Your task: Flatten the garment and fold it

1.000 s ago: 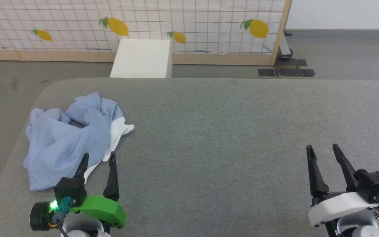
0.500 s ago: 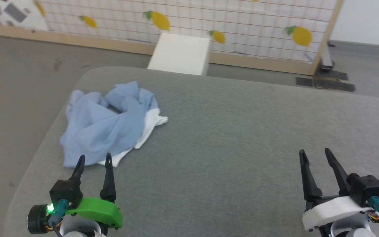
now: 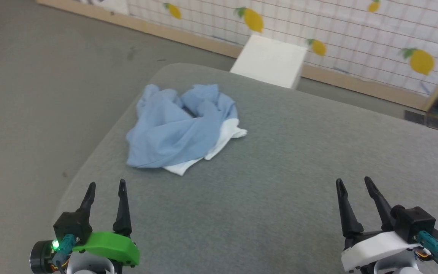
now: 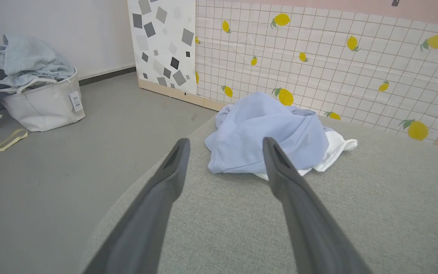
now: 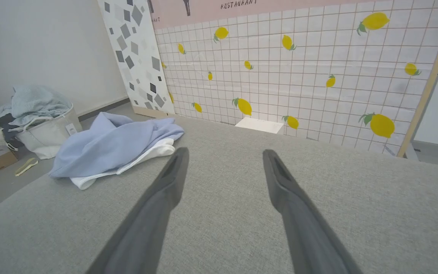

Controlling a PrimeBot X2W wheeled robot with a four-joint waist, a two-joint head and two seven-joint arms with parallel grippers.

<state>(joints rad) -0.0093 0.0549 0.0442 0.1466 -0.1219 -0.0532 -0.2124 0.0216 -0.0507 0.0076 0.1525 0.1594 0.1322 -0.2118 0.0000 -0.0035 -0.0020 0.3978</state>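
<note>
Head cam: high, looks fwd + down across grey surface (image 3: 280, 190), frame tilted. L wrist cam: low, near garment (image 4: 257, 121), facing it, lemon screen (image 4: 337, 64) behind. R wrist cam: low, same heading, garment further, at frame left. All 3 share garment + screen.

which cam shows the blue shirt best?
Head view: whole crumpled garment seen from above, nothing in front. Left wrist view: close but low, far side hidden. Right wrist view: low and off to the left.
</note>
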